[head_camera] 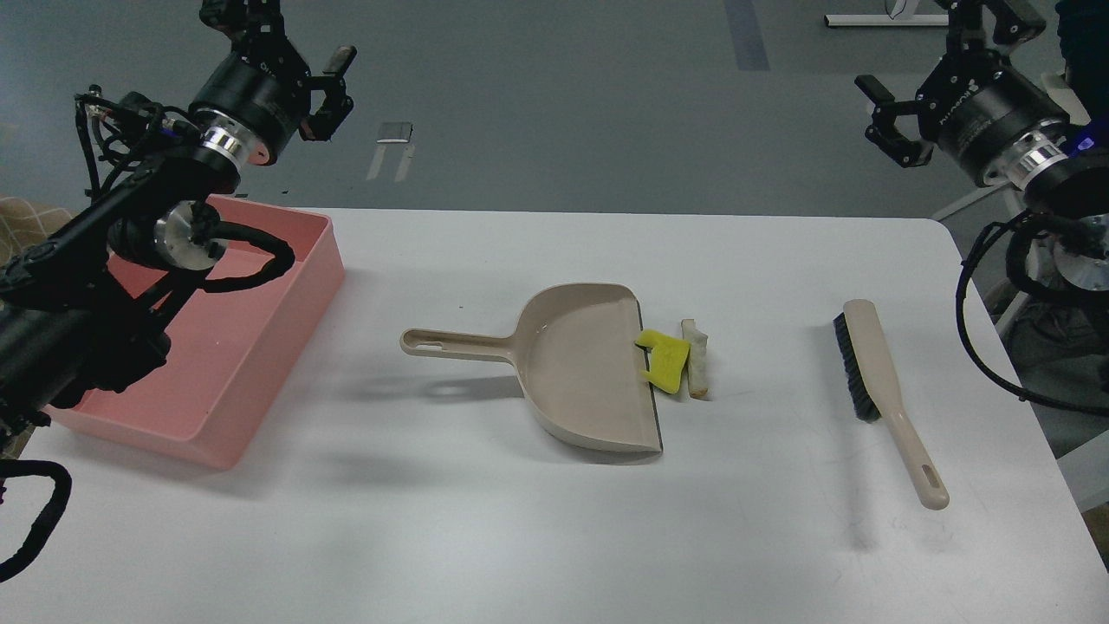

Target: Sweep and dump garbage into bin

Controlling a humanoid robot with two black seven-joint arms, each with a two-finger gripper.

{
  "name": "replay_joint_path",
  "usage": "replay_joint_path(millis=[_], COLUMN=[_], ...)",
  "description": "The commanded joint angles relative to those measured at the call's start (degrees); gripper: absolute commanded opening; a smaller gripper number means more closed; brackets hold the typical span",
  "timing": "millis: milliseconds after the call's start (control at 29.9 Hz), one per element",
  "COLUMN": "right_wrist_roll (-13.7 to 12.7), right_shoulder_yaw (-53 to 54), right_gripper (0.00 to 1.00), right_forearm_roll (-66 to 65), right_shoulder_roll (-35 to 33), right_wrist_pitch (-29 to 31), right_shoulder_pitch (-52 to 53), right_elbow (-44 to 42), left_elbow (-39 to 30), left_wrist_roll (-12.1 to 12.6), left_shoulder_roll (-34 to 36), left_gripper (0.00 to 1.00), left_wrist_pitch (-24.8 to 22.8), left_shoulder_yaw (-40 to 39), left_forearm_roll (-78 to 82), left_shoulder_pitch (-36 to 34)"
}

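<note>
The garbage lies at the middle of the white table point(520, 537): a yellow notched piece point(665, 360) resting on the dustpan's front lip, and a pale strip point(696, 362) just right of it. The beige dustpan point(580, 373) lies flat, its handle pointing left. A beige brush point(877, 373) with dark bristles lies to the right. At the left stands the pink bin point(260, 347), partly hidden by my left arm. My left gripper point(333, 87) hangs open and empty above the bin's far corner. High at the right edge, my right gripper point(885, 121) is open and empty too.
The table's right edge runs close to the brush's handle end point(931, 490). Black cables loop over the bin and beside the right arm. Grey floor lies beyond the table's far edge, with a white frame at the top right.
</note>
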Motion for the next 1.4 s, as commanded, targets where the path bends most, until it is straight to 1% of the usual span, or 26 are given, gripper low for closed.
replay_joint_path(millis=[0, 167, 234, 334, 435, 568, 635, 669, 702, 769, 1371], right_wrist_roll=[0.07, -0.02, -0.02, 0.06, 0.15, 0.41, 0.85, 0.77, 0.77, 0.77, 0.42], right_shoulder_yaw=[1.54, 4.36, 4.36, 4.80, 5.94, 6.03, 5.95, 5.94, 5.94, 5.86, 5.85], right_gripper=[1.00, 1.00, 1.00, 1.00, 1.00, 1.00, 1.00, 1.00, 1.00, 1.00, 1.00], right_forearm_roll=[0.15, 0.07, 0.07, 0.15, 0.15, 0.24, 0.33, 0.33, 0.50, 0.59, 0.24], right_shoulder_roll=[0.24, 4.37, 4.81, 5.25, 5.86, 5.95, 6.04, 6.04, 6.04, 5.95, 4.90], right_wrist_pitch=[0.69, -0.19, -0.72, -1.07, -1.07, -1.33, -1.60, -1.60, -1.95, -1.86, -1.33], right_shoulder_pitch=[0.23, 0.76, 1.02, 1.64, 1.47, 1.20, 1.03, 0.94, 0.94, 0.76, -0.73], right_elbow=[-3.01, -7.15, -7.59, -8.21, -8.30, -8.56, -9.00, -9.00, -9.00, -9.00, -8.30], left_elbow=[-0.01, 0.08, 0.25, 0.78, 1.13, 2.01, 2.10, 2.10, 1.75, 1.57, 1.57], left_wrist_roll=[-0.02, 0.07, -0.02, -0.98, -0.64, -0.46, -0.81, -0.72, -0.11, 0.07, 0.07], left_shoulder_roll=[-0.10, -0.19, -0.10, -0.10, -0.10, -0.28, -0.45, -0.80, -1.50, -2.38, -2.74], left_gripper=[0.99, 0.99, 0.99, 0.99, 0.99, 0.99, 0.99, 0.99, 0.99, 0.99, 0.99], left_wrist_pitch=[0.04, 0.13, 0.04, 0.04, 0.13, 0.22, 0.39, 0.39, 0.48, 0.39, 0.65], left_shoulder_yaw=[0.09, 0.00, 0.09, -0.26, 0.08, -0.18, -0.27, -0.18, -0.26, -0.53, -1.32], left_forearm_roll=[0.02, 0.02, -0.07, -0.07, 0.02, -0.07, 0.02, 0.02, 0.02, -0.33, -0.24], left_shoulder_pitch=[0.13, 0.39, 0.65, 0.74, 0.92, 1.10, 0.75, 0.57, 0.22, 0.04, 0.04])
